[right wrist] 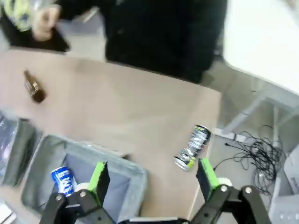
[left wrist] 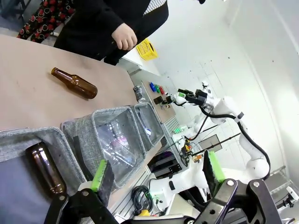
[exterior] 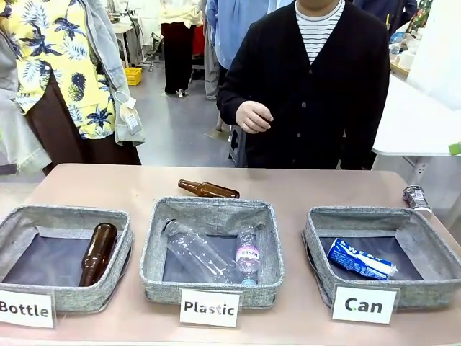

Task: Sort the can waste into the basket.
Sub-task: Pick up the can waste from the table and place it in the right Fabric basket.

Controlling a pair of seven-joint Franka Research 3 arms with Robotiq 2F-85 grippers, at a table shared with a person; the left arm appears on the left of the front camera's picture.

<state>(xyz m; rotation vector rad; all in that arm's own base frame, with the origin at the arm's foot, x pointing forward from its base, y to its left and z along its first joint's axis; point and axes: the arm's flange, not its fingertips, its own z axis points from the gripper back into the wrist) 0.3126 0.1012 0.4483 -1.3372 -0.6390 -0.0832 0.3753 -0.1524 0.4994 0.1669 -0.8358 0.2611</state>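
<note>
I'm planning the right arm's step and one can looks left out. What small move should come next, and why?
Probably shift the open right gripper toward the silvery can and lower around it: that can lies on the table outside the Can basket, while the blue can is already inside.

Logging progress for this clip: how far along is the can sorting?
Done: the blue crushed can with white lettering lies inside the grey woven basket marked Can. In hand: nothing gripped; the right gripper hangs open with the dark silvery crushed can just ahead of its fingers, the left gripper open too. Left: that silvery can lies on the table outside the basket.
</note>
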